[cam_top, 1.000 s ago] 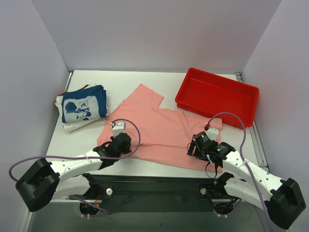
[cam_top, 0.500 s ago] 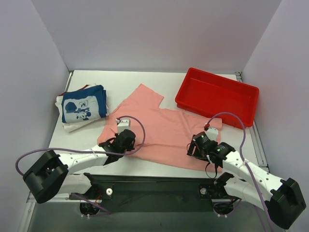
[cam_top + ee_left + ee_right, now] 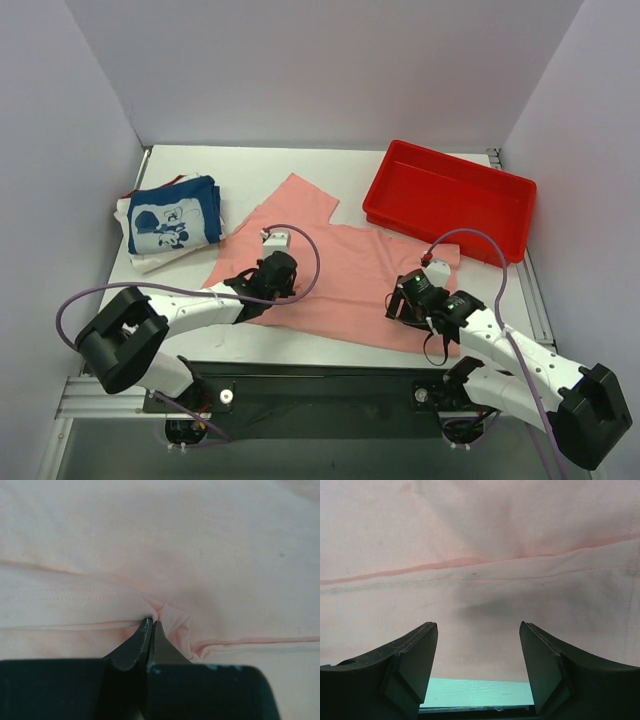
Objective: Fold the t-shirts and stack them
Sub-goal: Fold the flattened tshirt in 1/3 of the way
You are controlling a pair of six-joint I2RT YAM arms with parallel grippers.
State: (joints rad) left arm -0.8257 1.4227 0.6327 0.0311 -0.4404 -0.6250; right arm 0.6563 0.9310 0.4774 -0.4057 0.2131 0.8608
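The salmon-pink t-shirt [image 3: 340, 265] lies spread on the table's middle. My left gripper [image 3: 283, 272] is shut on a pinch of its hem, which bunches at the fingertips [image 3: 152, 625] in the left wrist view; the shirt's near-left corner is pulled in over the cloth. My right gripper [image 3: 408, 297] is open and empty, low over the shirt's near-right hem [image 3: 485, 605]. The navy blue t-shirt with the white mouse print [image 3: 173, 216] lies folded on a white one [image 3: 150, 260], with a red edge beneath, at the left.
A red plastic tray [image 3: 448, 198] stands at the back right, next to the pink shirt's back-right corner. Bare table shows beyond the shirt at the back and along the near edge [image 3: 300, 345]. Purple cables loop off both arms.
My left gripper has moved right and away from me with the pink shirt's hem in it, dragging the near-left corner inward. The right gripper has barely moved.
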